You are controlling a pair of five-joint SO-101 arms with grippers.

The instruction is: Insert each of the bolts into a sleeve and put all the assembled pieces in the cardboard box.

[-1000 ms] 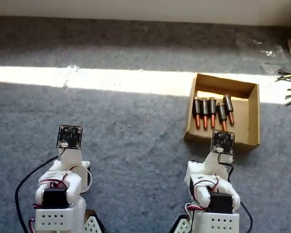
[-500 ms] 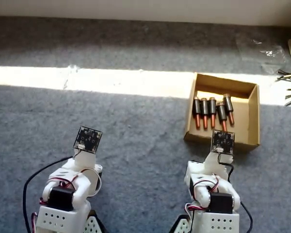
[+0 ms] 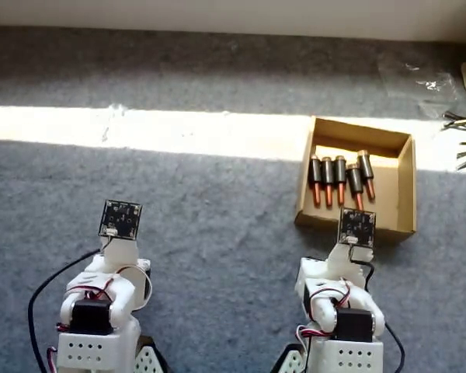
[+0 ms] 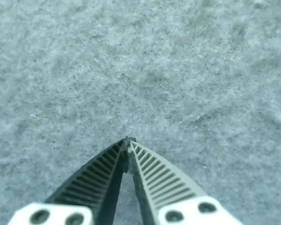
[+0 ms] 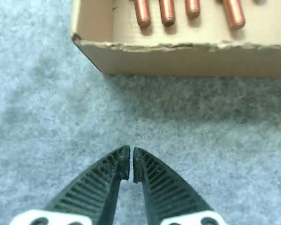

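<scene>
From high up, five dark-sleeved copper bolts inside brown cardboard box; from right wrist, their copper tips. Near box, right hand clenched, empty; left hand likewise, well apart.

The cardboard box is tan, its pieces dark grey with copper-orange bolts. The carpet is speckled grey; the left gripper and right gripper are ribbed black.
</scene>
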